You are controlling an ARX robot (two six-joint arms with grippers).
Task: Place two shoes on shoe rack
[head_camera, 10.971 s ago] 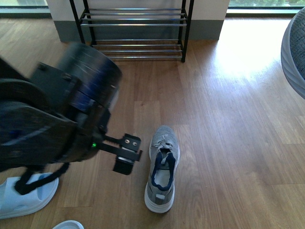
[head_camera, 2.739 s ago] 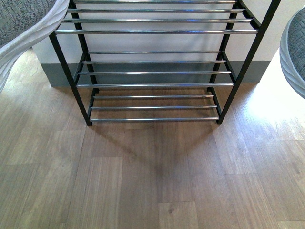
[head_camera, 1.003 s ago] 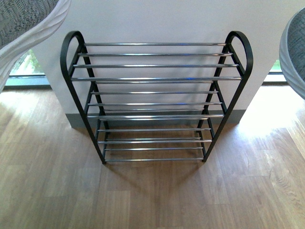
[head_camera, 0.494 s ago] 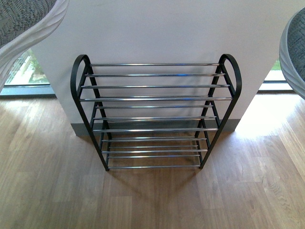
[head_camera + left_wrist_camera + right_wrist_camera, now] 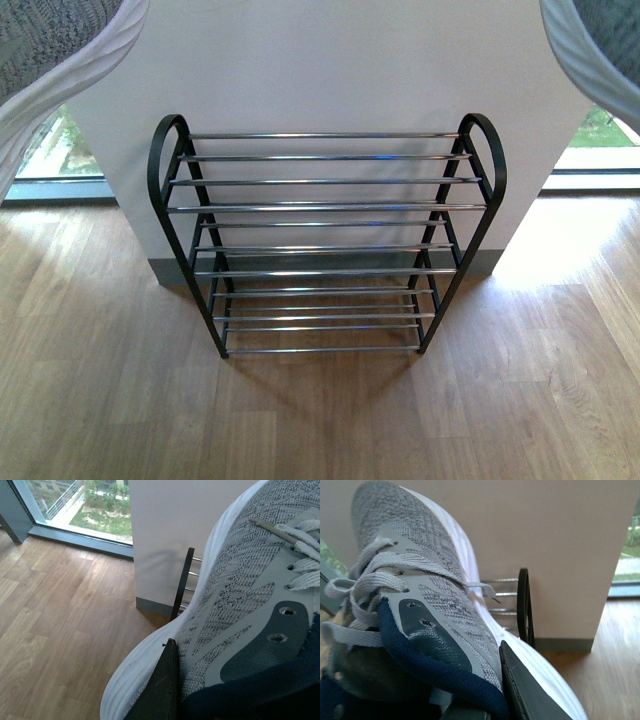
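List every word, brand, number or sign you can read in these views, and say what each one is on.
None: no text can be read in any view.
Left sneaker: grey knit, laces and eyelets, no logo showing.
Right sneaker: likewise unmarked.
Shoe rack: bare chrome rods, black frames, no label.
Wall: blank.

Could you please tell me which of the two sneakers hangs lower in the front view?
The left sneaker, in the upper left corner: its white sole runs farther down the edge than that of the right sneaker.
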